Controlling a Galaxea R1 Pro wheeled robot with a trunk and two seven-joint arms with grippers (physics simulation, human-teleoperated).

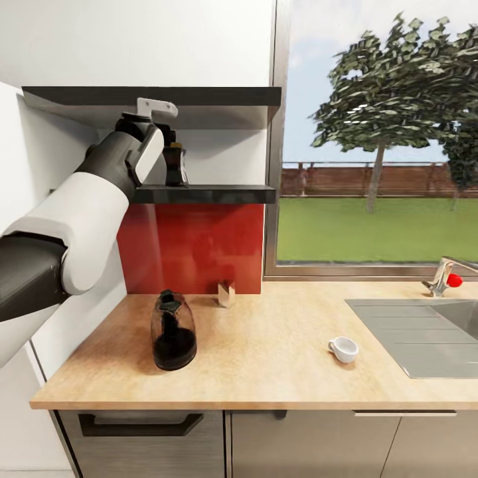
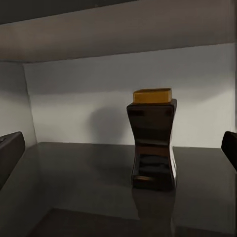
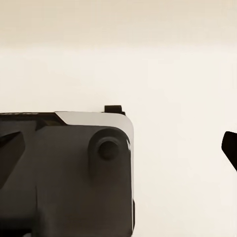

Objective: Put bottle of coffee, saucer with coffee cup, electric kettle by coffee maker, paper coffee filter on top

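While the left arm point(image 1: 86, 199) reaches up to the kitchen shelf point(image 1: 206, 194), its left gripper point(image 2: 118, 148) hangs with jaws wide, nothing between them. On the shelf stands the bottle of coffee point(image 2: 152, 143), upright, apart from the fingers. It looks rigid, glassy, probably slippery and fairly heavy: pinch the narrow waist, below the yellow lid point(image 2: 152, 95). Whether the right jaws are spread, I cannot tell.

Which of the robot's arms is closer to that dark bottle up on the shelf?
The left. Its gripper is raised to the shelf, open, facing the bottle of coffee without touching it. The right gripper faces a plain pale surface, the bottle absent from its view.
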